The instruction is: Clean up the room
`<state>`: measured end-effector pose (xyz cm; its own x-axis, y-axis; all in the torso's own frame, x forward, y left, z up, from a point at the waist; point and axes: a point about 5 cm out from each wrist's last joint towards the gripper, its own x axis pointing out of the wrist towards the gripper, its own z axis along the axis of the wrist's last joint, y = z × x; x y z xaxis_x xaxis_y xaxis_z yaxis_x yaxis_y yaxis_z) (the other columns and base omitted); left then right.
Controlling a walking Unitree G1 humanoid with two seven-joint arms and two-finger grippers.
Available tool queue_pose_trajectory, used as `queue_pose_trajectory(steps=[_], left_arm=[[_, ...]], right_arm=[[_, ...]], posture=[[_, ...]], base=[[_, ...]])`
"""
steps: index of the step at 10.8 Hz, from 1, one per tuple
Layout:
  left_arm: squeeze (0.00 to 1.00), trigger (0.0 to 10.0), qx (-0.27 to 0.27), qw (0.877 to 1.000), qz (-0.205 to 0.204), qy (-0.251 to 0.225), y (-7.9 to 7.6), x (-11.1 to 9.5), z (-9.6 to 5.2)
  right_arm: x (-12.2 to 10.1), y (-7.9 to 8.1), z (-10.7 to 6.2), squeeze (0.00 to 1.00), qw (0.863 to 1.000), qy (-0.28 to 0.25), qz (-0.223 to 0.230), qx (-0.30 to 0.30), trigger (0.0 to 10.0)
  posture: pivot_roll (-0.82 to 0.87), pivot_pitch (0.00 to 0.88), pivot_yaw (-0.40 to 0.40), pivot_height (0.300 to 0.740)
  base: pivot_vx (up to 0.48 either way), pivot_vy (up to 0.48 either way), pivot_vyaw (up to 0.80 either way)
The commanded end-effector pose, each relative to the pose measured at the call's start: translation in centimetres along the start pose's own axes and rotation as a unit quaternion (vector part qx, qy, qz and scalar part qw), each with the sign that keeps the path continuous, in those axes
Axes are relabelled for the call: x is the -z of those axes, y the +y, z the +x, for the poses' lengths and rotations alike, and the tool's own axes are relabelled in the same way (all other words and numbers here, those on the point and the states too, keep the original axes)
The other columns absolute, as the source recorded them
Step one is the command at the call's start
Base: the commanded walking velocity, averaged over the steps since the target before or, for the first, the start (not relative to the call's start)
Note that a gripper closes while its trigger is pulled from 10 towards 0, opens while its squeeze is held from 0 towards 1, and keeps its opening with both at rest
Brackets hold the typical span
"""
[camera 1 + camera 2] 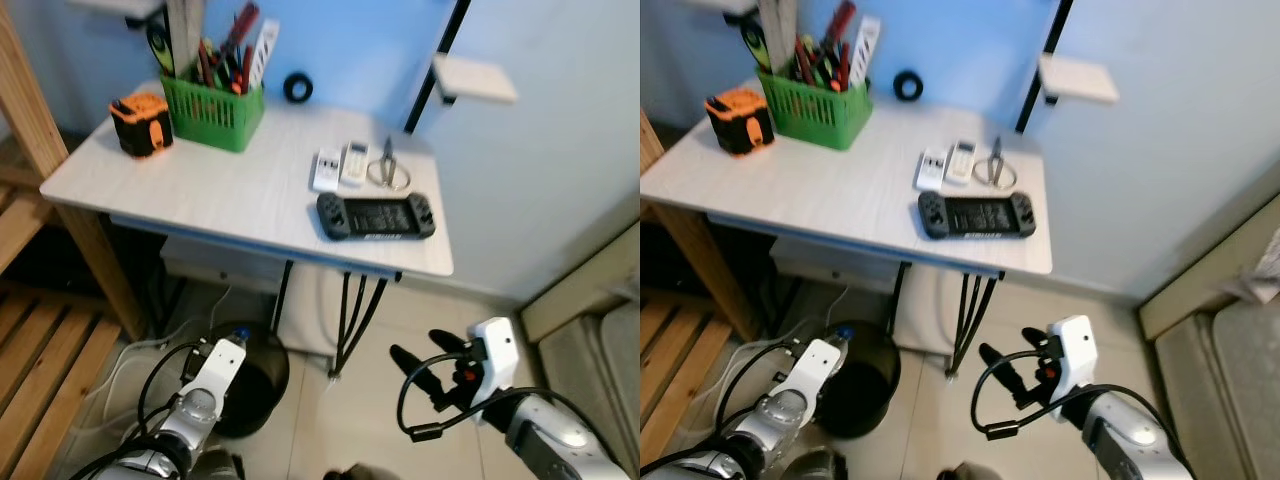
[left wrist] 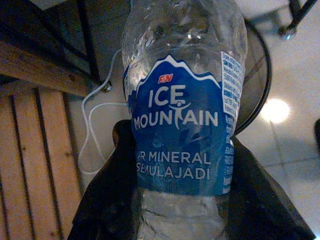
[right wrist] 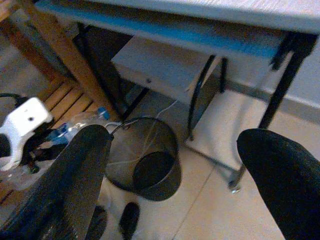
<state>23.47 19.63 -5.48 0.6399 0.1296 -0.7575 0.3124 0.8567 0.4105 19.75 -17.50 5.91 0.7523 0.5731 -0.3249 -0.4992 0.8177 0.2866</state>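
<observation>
In the left eye view, the left pincer [image 1: 222, 352] hangs low beside the black mesh bin [image 1: 262, 385] on the floor, under the desk's [image 1: 230, 195] near edge. It is clenched on a clear water bottle [image 1: 232, 340], whose blue cap pokes out past the white wrist housing; the bottle's body is mostly hidden here. The right pincer [image 1: 425, 360] floats over the tiled floor below the desk's right corner, its black fingers spread and grasping nothing. On the desk, a green basket [image 1: 212, 108] of tools stands at the back, an orange and black tape measure [image 1: 140, 124] sits near the left edge, and a roll of black tape [image 1: 297, 88] lies by the wall. Two white remotes [image 1: 340, 166] and a pair of scissors [image 1: 388, 168] lie just behind a dark handheld game console [image 1: 376, 216] near the front right corner; any print on them is too small to read.

The right eye view gives the same layout, with a grey cushion [image 1: 1225, 370] cut off at its right border.

The left wrist view brings the bottle's label close: a blue band reading "ICE MOUNTAIN", a small red logo above, then "R MINERAL" and "SEMULAJADI", the first letters hidden round the curve. A column of fine print at the side is illegible.

The right wrist view looks between its parted fingers [image 3: 80, 175] at the bin standing by the desk's legs, with the bottle beside its rim.
</observation>
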Motion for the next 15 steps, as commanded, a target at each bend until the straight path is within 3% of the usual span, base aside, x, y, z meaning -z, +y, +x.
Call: queue_pose_trajectory(steps=[1, 5, 7, 9, 10, 11, 15], left_arm=[[0.00, 10.0, 0.002, 1.000, 0.024, -0.006, 0.1, -0.2, 0.0], [0.00, 10.0, -0.001, 0.997, 0.083, -0.004, 1.5, 0.5, 0.0], [0.00, 10.0, -0.007, 0.992, 0.126, -0.016, 2.5, 0.3, 0.0], [0.00, 10.0, -0.013, 0.989, 0.144, -0.027, 3.1, -0.3, 0.0], [1.00, 10.0, -0.015, 0.985, 0.168, -0.035, 3.3, -0.8, 0.1], [1.00, 10.0, -0.024, 0.973, 0.225, -0.053, 3.8, -1.9, 0.1], [1.00, 10.0, -0.029, 0.956, 0.283, -0.074, 4.9, -3.7, 0.1]], right_arm=[[0.1, 0.4, -0.6, 0.60, 1.000, 0.008, 0.005, -0.007, 10.0], [1.2, 1.4, -4.1, 0.59, 0.999, 0.043, 0.016, 0.002, 10.0], [1.6, 2.2, -5.3, 0.59, 0.998, 0.055, 0.021, 0.005, 10.0], [2.0, 2.7, -5.8, 0.59, 0.998, 0.061, 0.028, 0.008, 10.0], [2.1, 2.9, -6.0, 0.59, 0.998, 0.063, 0.030, 0.009, 10.0], [2.2, 3.2, -6.3, 0.59, 0.997, 0.065, 0.035, 0.015, 10.0], [2.7, 4.0, -6.0, 0.59, 0.997, 0.062, 0.046, 0.017, 10.0]], posture=[[-0.07, 0.194, -0.142, 0.716], [-0.15, 0.246, -0.164, 0.716], [-0.18, 0.266, -0.173, 0.716], [-0.18, 0.276, -0.172, 0.716], [-0.19, 0.280, -0.170, 0.716], [-0.19, 0.281, -0.163, 0.716], [-0.18, 0.280, -0.142, 0.716]], base=[[0.000, 0.000, 0.00], [0.000, 0.000, 0.00], [0.000, 0.000, 0.00], [0.000, 0.000, 0.00], [0.000, 0.000, 0.00], [0.000, 0.000, 0.00], [0.000, 0.000, 0.00]])
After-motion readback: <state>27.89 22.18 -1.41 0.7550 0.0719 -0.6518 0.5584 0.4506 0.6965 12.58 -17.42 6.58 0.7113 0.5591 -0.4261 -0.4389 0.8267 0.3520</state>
